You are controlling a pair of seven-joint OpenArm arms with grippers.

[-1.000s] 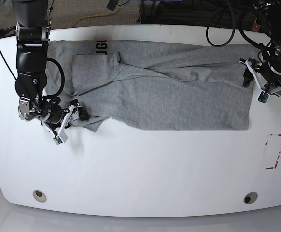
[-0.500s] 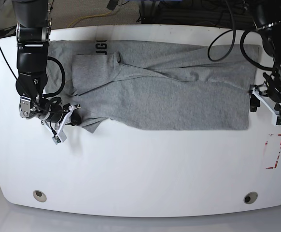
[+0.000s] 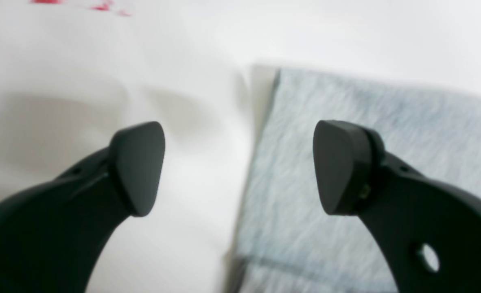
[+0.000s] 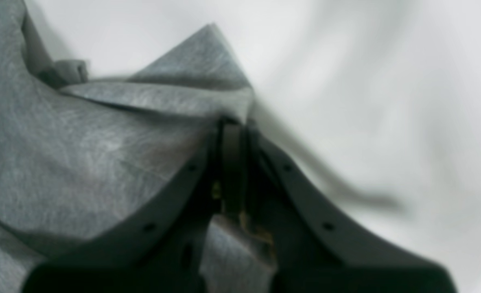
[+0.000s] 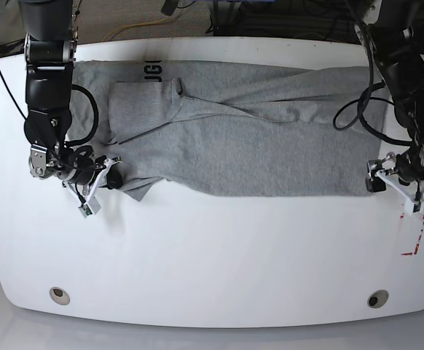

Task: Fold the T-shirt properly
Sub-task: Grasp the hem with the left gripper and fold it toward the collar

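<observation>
Nearest my base camera, the white tabletop [image 5: 212, 255] shows two round grommets [image 5: 60, 296], one by each near corner, and red marks [image 5: 410, 254] sit further up on the right side of the view. None of these has shifted from the earlier frames.

Next comes the near edge of the grey T-shirt [image 5: 256, 160], spread wide across the tabletop between my two arms, with folds across its far part. My left end effector [image 5: 395, 188] has come toward the camera, from beside the shirt's side edge to its near corner. Its fingers are apart with nothing between them; in the left wrist view one is over the cloth and the other over bare tabletop.

Across from it, my right end effector [image 5: 113, 179] had its fingers apart a second ago; now they are together, clamped on the shirt's edge, the fabric bunched at the tips and a small flap sticking out beside them.

Farther back, part of the black lettering [image 5: 153, 71] shows, and the shirt's far edge lies as before.
</observation>
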